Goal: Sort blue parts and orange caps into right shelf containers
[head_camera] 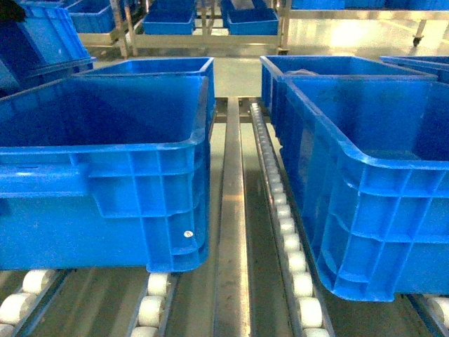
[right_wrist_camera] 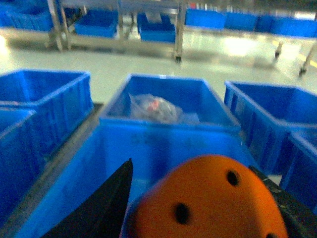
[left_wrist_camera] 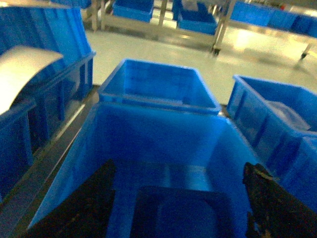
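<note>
— Roller tracks [head_camera: 291, 232] run forward between two rows of blue crates, with a pale shop floor [head_camera: 365, 35] and more racks beyond. Where do the right shelf containers sit?

— The near right crate [head_camera: 379, 189] stands on the rollers at the right, a second right crate [head_camera: 330, 70] touching its far end. The near left crate [head_camera: 105, 168] and another left crate [head_camera: 161, 70] behind it fill the other lane.

— And the right gripper [right_wrist_camera: 203, 208]?

— Its dark fingers [right_wrist_camera: 106, 208] flank an orange cap [right_wrist_camera: 208, 198] with round holes, opening around it, above the near right crate [right_wrist_camera: 148, 148]. The crate behind holds a clear plastic bag [right_wrist_camera: 153, 108].

— The left gripper [left_wrist_camera: 181, 208]?

— Spread wide, a dark blue part between its fingers [left_wrist_camera: 89, 208], hanging over the near left crate [left_wrist_camera: 158, 134].
</note>
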### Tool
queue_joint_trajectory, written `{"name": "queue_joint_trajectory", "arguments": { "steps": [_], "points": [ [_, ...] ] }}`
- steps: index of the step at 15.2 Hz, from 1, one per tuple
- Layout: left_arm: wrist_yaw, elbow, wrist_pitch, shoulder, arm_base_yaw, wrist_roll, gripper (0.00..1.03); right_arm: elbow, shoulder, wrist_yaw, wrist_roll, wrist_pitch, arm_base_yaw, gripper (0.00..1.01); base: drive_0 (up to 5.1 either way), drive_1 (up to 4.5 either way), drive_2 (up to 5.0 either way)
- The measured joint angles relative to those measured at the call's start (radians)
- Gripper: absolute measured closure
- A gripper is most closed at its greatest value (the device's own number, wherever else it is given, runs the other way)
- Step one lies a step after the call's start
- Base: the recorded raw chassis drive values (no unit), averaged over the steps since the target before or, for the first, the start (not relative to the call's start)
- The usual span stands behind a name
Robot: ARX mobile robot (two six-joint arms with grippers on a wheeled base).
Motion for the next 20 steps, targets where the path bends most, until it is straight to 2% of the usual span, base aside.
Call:
{"name": "queue_joint_trajectory", "arguments": {
  "steps": [1, 2, 3, 4, 5, 6, 7, 9, 11, 12, 15, 20],
  "points": [
    [-0.005, 0.035, -0.011, 0.043, 0.000, -0.001, 0.24, 0.043, 0.056, 0.022, -0.001, -0.030, 0.000, 0.29, 0.0, 0.00, 0.0],
    [-0.046, 0.069, -0.032, 0.067, -0.003, 0.018, 0.12, 0.094, 0.115, 0.113, -0.028, -0.098, 0.010, 0.16, 0.0, 0.00, 0.0],
    [-0.062, 0.076, -0.021, 0.034, -0.006, 0.037, 0.03, 0.097, 0.111, 0.161, -0.049, -0.097, 0.013, 0.02, 0.0, 0.00, 0.0],
    [-0.063, 0.096, -0.013, 0.012, -0.007, 0.042, 0.05, 0.105, 0.092, 0.165, -0.057, -0.091, 0.013, 0.04, 0.0, 0.00, 0.0],
    [-0.051, 0.078, 0.051, 0.006, -0.011, 0.070, 0.11, 0.094, 0.086, 0.115, -0.047, -0.014, 0.003, 0.07, 0.0, 0.00, 0.0],
    [-0.042, -0.036, 0.114, -0.040, -0.014, 0.100, 0.26, -0.002, 0.045, -0.002, 0.000, 0.101, -0.009, 0.22, 0.0, 0.00, 0.0],
    [-0.040, -0.145, 0.158, -0.090, -0.014, 0.116, 0.38, -0.113, -0.012, -0.036, 0.024, 0.153, -0.009, 0.35, 0.0, 0.00, 0.0],
    [-0.039, -0.328, 0.237, -0.202, -0.017, 0.123, 0.67, -0.290, -0.117, -0.041, 0.040, 0.223, -0.009, 0.65, 0.0, 0.00, 0.0],
    [-0.039, -0.455, 0.273, -0.280, -0.017, 0.123, 0.93, -0.415, -0.202, -0.041, 0.042, 0.249, -0.009, 0.90, 0.0, 0.00, 0.0],
    [-0.039, -0.515, 0.279, -0.321, -0.017, 0.124, 1.01, -0.469, -0.245, -0.041, 0.045, 0.256, -0.009, 0.99, 0.0, 0.00, 0.0],
    [-0.039, -0.643, 0.282, -0.455, -0.017, 0.124, 1.01, -0.597, -0.382, -0.041, 0.046, 0.247, -0.009, 0.99, 0.0, 0.00, 0.0],
    [-0.039, -0.768, 0.190, -0.666, -0.017, 0.124, 1.01, -0.717, -0.603, -0.041, 0.046, 0.143, -0.009, 0.99, 0.0, 0.00, 0.0]
  ]
}}
